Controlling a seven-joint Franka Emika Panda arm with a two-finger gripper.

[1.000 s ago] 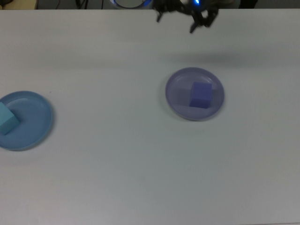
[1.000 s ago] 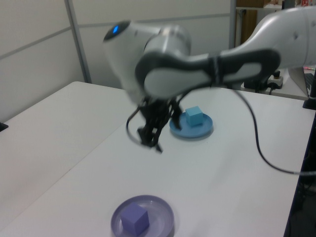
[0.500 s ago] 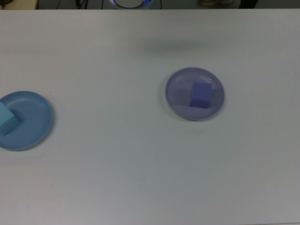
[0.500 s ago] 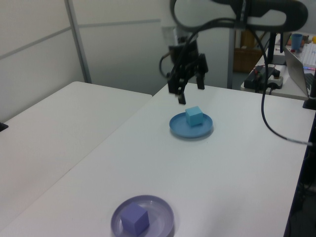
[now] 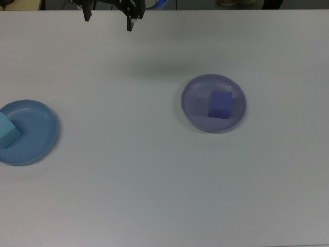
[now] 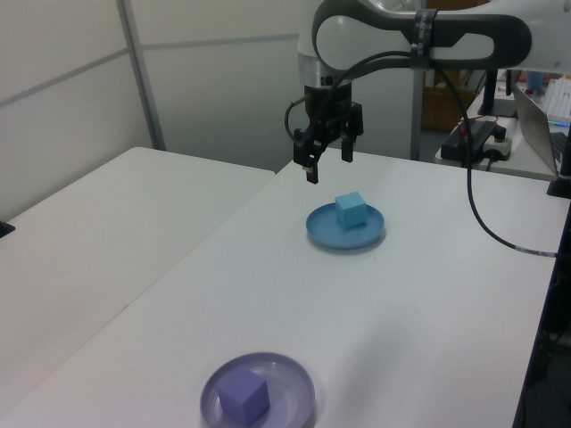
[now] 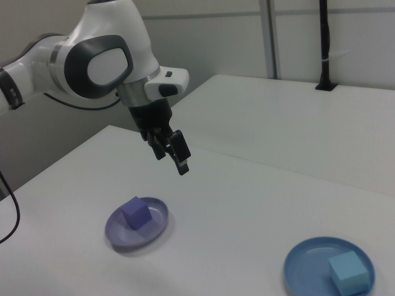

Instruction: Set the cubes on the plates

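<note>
A darker indigo-purple cube [image 5: 221,104] rests on the pale lavender plate [image 5: 193,110] right of the top view's middle. The light cyan cube [image 5: 7,129] sits on the light blue plate [image 5: 38,136] at the top view's left edge. In the left view the cyan cube [image 6: 351,209] and blue plate [image 6: 321,234] lie far back, with the purple cube [image 6: 244,396] and lavender plate [image 6: 294,379] near the front. My gripper [image 5: 109,18] [image 6: 327,162] [image 7: 171,157] hangs open and empty above the table, apart from both plates and nearer the blue one in the left view.
A second white table [image 6: 89,232] adjoins along a seam on the left view's left. A black cable [image 6: 486,232] trails from the arm over the table's edge on the left view's right. A black pole [image 7: 323,43] stands on the far table in the right view.
The gripper swung from the top view's upper right to its upper left, ending up raised well away from both plates. Both cubes and plates stayed put.
</note>
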